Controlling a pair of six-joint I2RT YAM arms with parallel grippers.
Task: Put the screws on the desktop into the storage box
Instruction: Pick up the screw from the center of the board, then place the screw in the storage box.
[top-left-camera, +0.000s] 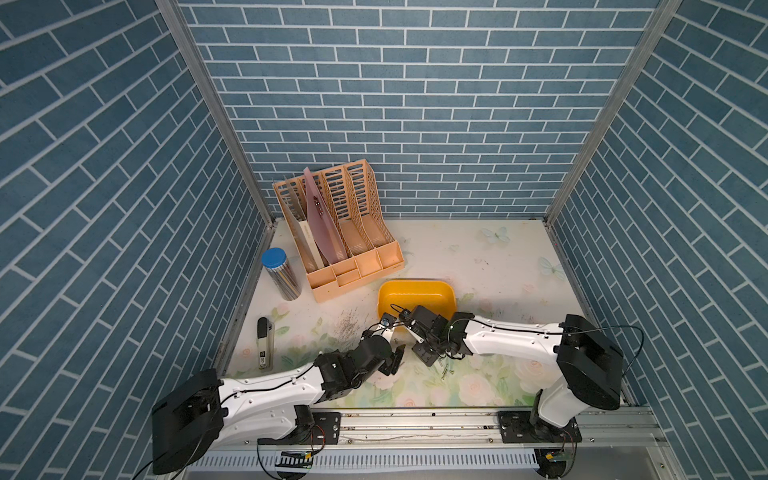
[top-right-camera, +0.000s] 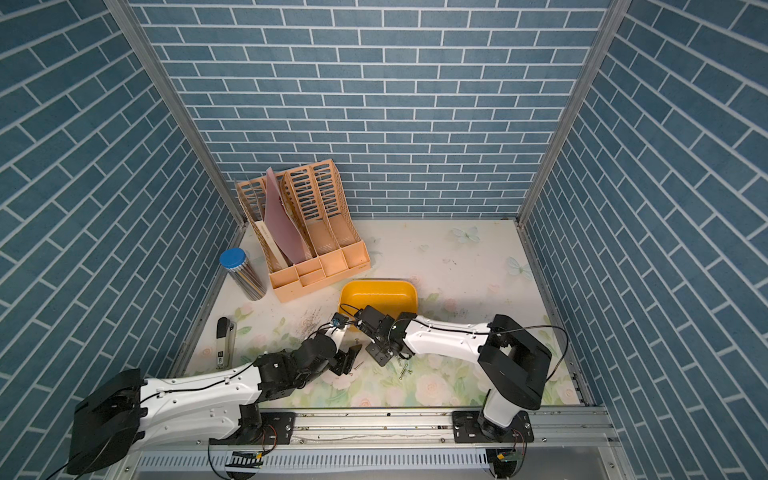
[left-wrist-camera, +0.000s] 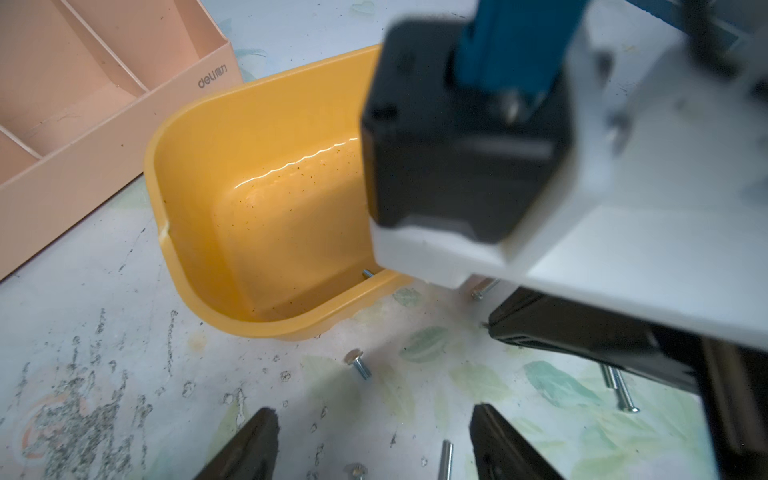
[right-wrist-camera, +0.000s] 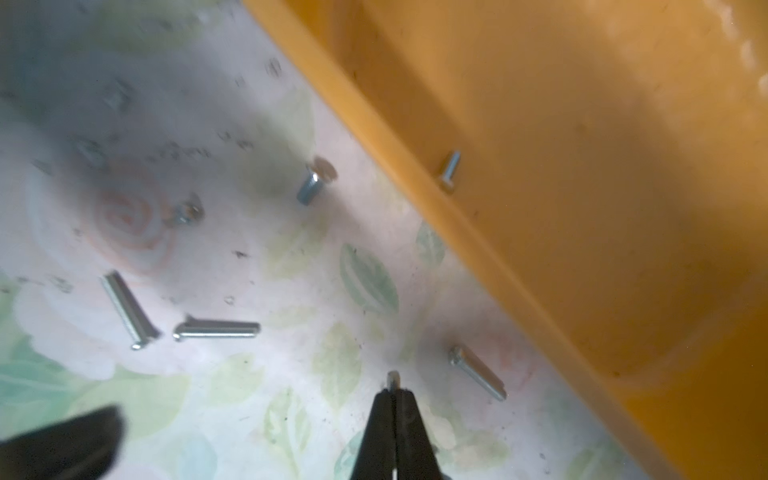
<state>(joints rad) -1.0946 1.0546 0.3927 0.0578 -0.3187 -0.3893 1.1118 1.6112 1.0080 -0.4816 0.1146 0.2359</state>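
Observation:
The yellow-orange storage box (top-left-camera: 419, 297) (top-right-camera: 378, 296) stands mid-desktop (top-left-camera: 478, 257). One screw (right-wrist-camera: 449, 170) lies inside it against the near wall. Several screws lie loose on the floral surface just in front of the box: a short one (left-wrist-camera: 358, 365) (right-wrist-camera: 316, 183), two long ones (right-wrist-camera: 124, 309) (right-wrist-camera: 216, 329) and another (right-wrist-camera: 478, 372). My right gripper (right-wrist-camera: 394, 390) (top-left-camera: 428, 358) is low over them, shut on a small screw whose end sticks out past the tips. My left gripper (left-wrist-camera: 374, 411) (top-left-camera: 398, 357) hangs open beside it, above a long screw (left-wrist-camera: 445, 457), holding nothing.
A peach file organizer (top-left-camera: 340, 232) stands at the back left, with a blue-lidded cylinder (top-left-camera: 280, 274) and a black stapler (top-left-camera: 264, 343) along the left wall. Dark scuff marks (top-left-camera: 347, 324) speckle the surface left of the box. The two wrists are close together.

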